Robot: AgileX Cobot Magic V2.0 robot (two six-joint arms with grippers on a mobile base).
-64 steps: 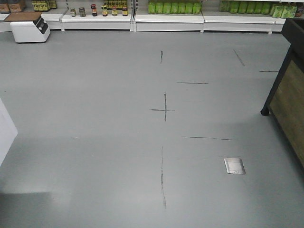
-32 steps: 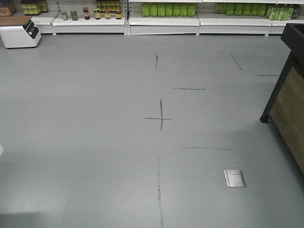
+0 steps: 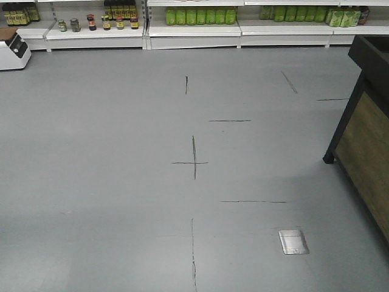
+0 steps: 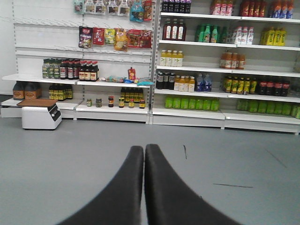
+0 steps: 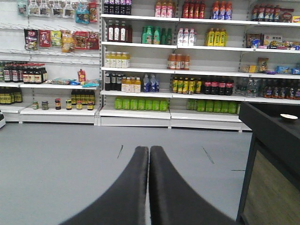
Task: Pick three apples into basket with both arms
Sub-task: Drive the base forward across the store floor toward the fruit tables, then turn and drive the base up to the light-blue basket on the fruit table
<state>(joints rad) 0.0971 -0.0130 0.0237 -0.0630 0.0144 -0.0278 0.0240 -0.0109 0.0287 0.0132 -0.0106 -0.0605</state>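
— What does the front camera get?
— Grey floor (image 3: 91, 182), a black cross mark (image 3: 194, 162) and a metal floor plate (image 3: 293, 241); neither wrist view shows those two. Since a second ago the cross has slid down and left, and the white weighing scale (image 3: 12, 52) is now cut by the edge.
— Left wrist?
— The scale whole, below stocked shelves (image 4: 225, 70). The left fingers (image 4: 126, 187) are pressed together, gripping nothing.
— Right wrist?
— A dark wood-panelled stand (image 5: 272, 164) close on the right. The right fingers (image 5: 131, 187) are clenched too, empty.
— The apples, the basket?
— Can't tell where; no view catches them.
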